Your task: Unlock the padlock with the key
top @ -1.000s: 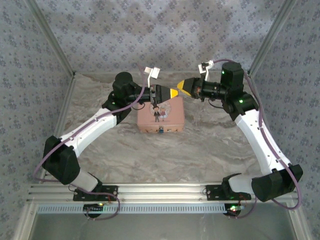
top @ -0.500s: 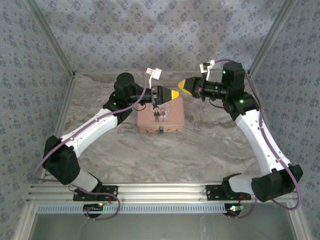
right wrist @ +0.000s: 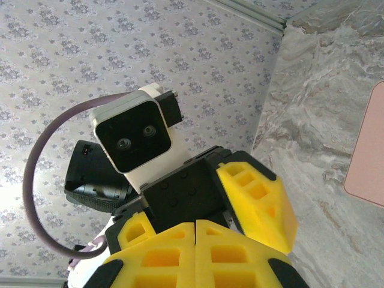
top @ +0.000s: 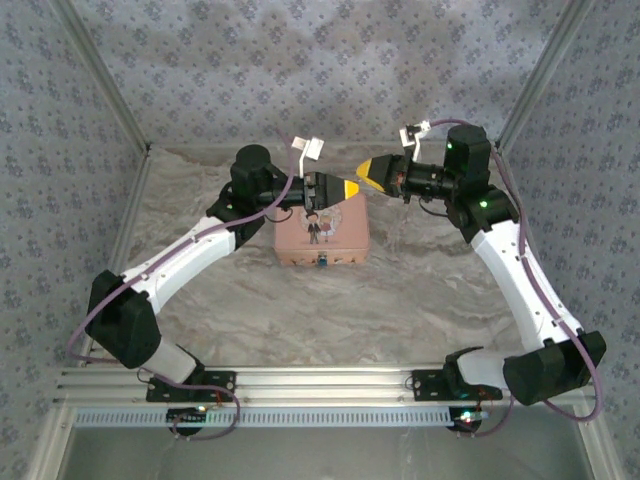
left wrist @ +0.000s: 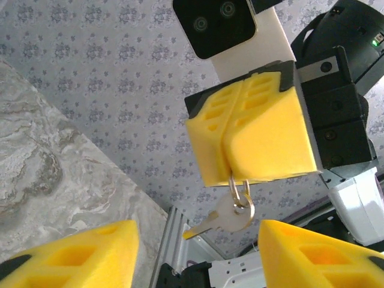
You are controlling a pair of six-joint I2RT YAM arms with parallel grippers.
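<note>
The right fingers (top: 373, 172) are pressed fully together, their yellow pads meeting along a single seam. In the left wrist view those right fingers (left wrist: 258, 141) pinch a small metal key ring (left wrist: 242, 195) at the lower end of that seam. A silvery key (left wrist: 217, 221) dangles from the ring, free in the air, with its blade pointing down and to the left. The right wrist view shows the same pair (right wrist: 162, 258) flush against each other.

The left fingers (top: 346, 187) stand partly open and hold nothing. In the left wrist view one pad (left wrist: 78, 252) sits at the lower left and the other at the lower right. The gap between them is wide, and the key hangs above it without touching either pad. In the top view the two arms face each other tip to tip above the far edge of a pink tin (top: 335, 235), close but apart. From the right wrist view the left fingers (right wrist: 258, 201) sit just beyond the right pair.

The padlock (top: 323, 262) is a tiny bluish lock at the middle of the tin's near side. It lies well below the fingers and away from the key. The tin rests on the marbled surface (top: 400, 290), roughly midway between the two arms.
</note>
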